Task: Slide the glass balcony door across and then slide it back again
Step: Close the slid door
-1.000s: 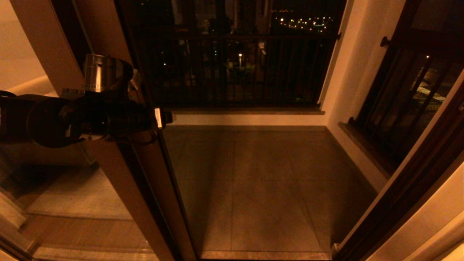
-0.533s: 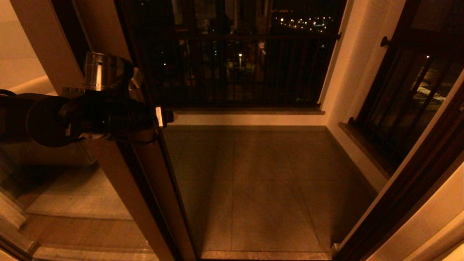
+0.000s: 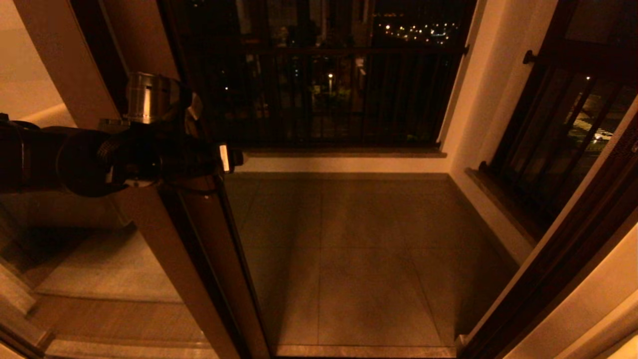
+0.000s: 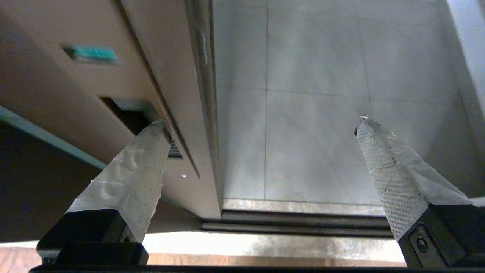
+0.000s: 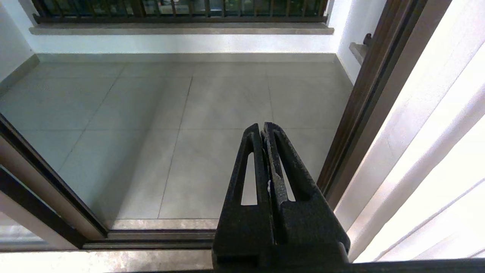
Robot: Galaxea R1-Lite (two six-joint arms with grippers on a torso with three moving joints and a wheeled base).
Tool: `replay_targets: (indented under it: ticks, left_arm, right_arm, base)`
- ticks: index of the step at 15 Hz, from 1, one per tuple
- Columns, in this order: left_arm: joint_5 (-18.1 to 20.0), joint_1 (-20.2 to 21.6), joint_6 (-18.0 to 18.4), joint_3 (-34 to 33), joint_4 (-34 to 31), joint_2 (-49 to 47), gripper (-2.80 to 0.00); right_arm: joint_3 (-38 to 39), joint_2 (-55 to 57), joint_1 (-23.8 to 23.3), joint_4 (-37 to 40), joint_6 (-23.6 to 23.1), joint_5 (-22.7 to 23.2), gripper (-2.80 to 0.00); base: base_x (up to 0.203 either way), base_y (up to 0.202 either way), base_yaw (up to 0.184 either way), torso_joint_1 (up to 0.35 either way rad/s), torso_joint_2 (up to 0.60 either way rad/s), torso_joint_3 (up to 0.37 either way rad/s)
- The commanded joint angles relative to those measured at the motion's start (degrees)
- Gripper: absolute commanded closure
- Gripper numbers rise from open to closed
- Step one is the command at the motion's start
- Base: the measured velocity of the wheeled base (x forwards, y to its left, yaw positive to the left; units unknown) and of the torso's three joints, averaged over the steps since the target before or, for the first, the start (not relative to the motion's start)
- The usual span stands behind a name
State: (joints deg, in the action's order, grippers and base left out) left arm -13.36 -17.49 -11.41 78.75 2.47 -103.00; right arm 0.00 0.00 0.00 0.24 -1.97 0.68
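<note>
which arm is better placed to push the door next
Left. Its open gripper straddles the door stile's edge, one finger at the recessed handle. The right gripper is shut, not at the door.

The left tool reaches level from the left, its fingers spread wide; the right tool is pressed together.

Nothing could be read anywhere. A small green label sat on the brown frame of the glass balcony door, but its print was too blurred to make out. A pale tag showed at the tip of the left arm; no letters could be told on it.
</note>
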Motion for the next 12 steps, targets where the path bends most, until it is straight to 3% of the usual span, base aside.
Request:
replay_targets:
  ticks: [1,6,12]
  left_arm:
    - [-0.1,-0.1,-0.1,0.7,0.1,-0.2,-2.8]
    - [0.0,-0.8,0.1,0.8,0.1,-0.8,-2.8]
    - [0.4,-4.7,0.1,0.7,0.1,-0.7,-2.8]
  right_arm:
    - [0.0,0.0,0.0,0.0,0.0,0.0,0.0]
    - [0.0,0.0,0.0,0.0,0.0,0.0,0.0]
    - [0.0,0.0,0.0,0.0,0.0,0.0,0.0]
  base:
    - [0.0,0.0,0.0,0.0,0.0,0.0]
    - [0.0,0.0,0.0,0.0,0.0,0.0]
    - [0.0,0.0,0.0,0.0,0.0,0.0]
